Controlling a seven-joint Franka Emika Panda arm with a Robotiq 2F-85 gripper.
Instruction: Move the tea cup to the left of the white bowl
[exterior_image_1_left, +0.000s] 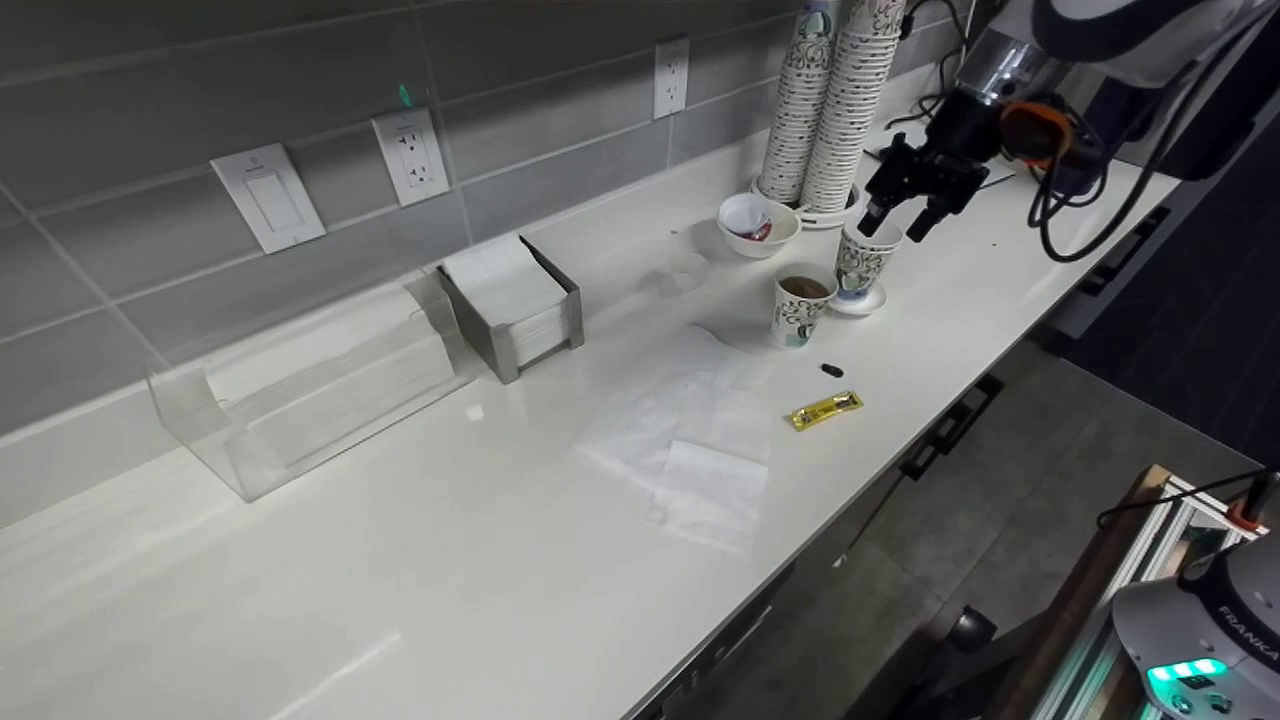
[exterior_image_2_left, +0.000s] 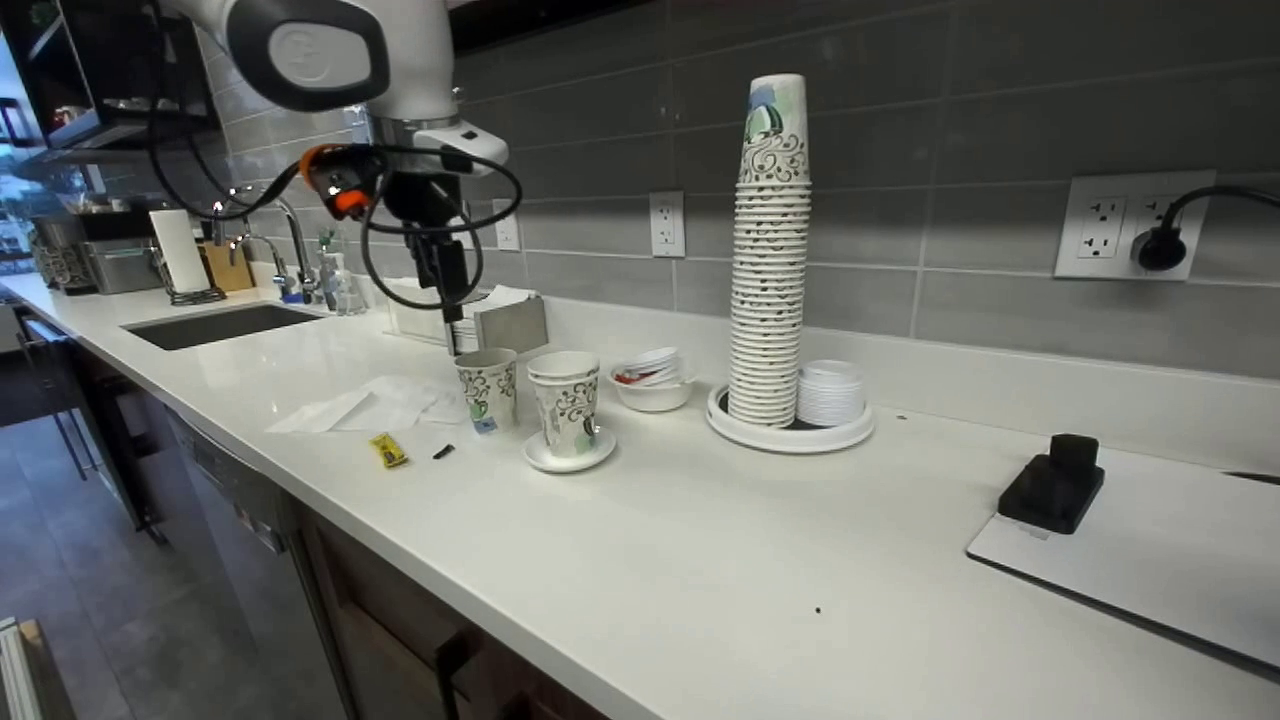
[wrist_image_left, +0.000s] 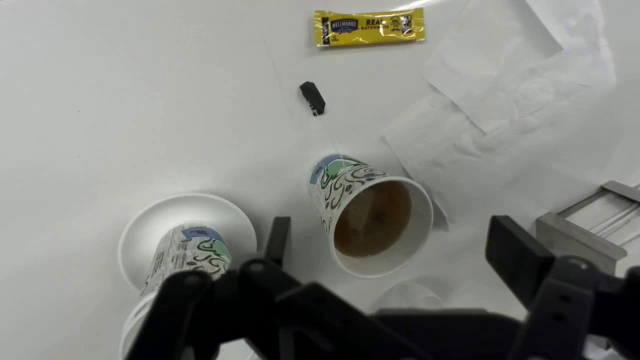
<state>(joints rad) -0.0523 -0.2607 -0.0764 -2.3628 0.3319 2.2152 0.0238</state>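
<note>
The tea cup, a patterned paper cup with brown liquid inside, stands upright on the counter in both exterior views (exterior_image_1_left: 797, 322) (exterior_image_2_left: 488, 395). It also shows in the wrist view (wrist_image_left: 370, 215). The white bowl (exterior_image_1_left: 762, 246) stands behind it toward the wall, holding a small white cup and something red. The bowl also shows in an exterior view (exterior_image_2_left: 655, 398); I cannot make it out in the wrist view. My gripper (exterior_image_1_left: 893, 230) is open and empty above the counter. In the wrist view its fingers (wrist_image_left: 395, 245) are spread either side of the tea cup, above it, apart from it.
Stacked paper cups (exterior_image_2_left: 567, 415) stand on a saucer (wrist_image_left: 185, 205) beside the tea cup. A small translucent cup (exterior_image_1_left: 688, 268) is near the wall. Tall cup stacks (exterior_image_2_left: 770, 290) stand on a tray. Napkins (exterior_image_1_left: 690, 430), a yellow packet (wrist_image_left: 370, 28) and a black piece (wrist_image_left: 313, 97) lie nearby.
</note>
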